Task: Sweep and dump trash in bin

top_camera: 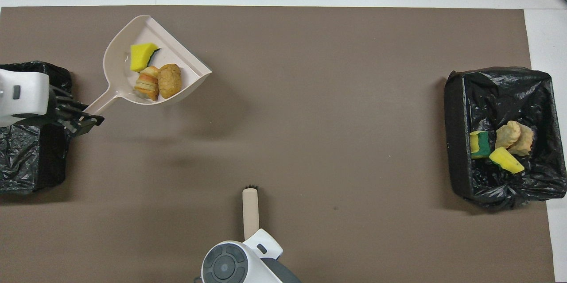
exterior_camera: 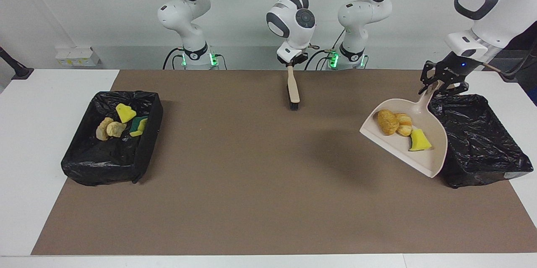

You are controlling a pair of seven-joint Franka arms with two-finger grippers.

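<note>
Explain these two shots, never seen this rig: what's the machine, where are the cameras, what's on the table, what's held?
Two white robot arms work at a table with a brown mat. One camera faces them from across the table; the other looks down from above their own end.

The left gripper is shut on the handle of a beige plastic dustpan, raised beside an empty black-lined bin. The pan carries three scraps: two tan bread-like lumps and a yellow sponge piece.

The right gripper is shut on a wooden-handled brush hanging bristles-down over the mat's middle, close to the robots.

A second black-lined bin, at the right arm's end, holds four scraps.
</note>
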